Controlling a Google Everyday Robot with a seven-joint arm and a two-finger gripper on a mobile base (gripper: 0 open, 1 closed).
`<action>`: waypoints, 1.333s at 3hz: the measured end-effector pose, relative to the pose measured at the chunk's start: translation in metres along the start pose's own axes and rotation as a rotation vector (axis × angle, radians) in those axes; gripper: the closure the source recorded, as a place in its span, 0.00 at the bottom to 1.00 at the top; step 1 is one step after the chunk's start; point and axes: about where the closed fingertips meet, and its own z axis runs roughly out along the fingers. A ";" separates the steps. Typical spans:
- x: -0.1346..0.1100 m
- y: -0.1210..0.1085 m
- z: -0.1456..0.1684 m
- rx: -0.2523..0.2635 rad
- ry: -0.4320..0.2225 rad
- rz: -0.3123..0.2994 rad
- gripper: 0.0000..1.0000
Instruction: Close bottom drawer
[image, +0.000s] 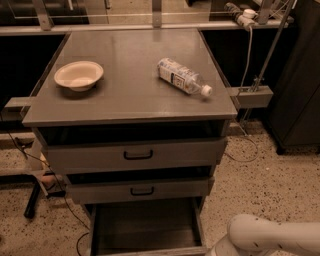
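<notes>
The bottom drawer (145, 229) stands pulled out at the foot of the bench (135, 97), beneath two other drawers. A white arm (272, 237) lies beside it at lower right; the gripper is out of view, so I cannot tell its state

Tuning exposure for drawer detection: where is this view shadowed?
Camera view: warm, dim light; the bottom drawer interior is dark; a shadow band lies under the cabinet top; the bowl casts a soft shadow; gripper out of frame, only the arm shows lower right.
</notes>
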 end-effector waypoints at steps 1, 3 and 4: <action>-0.012 -0.035 0.033 -0.004 -0.078 0.113 1.00; -0.010 -0.055 0.070 -0.034 -0.098 0.195 1.00; -0.005 -0.069 0.102 -0.067 -0.102 0.275 1.00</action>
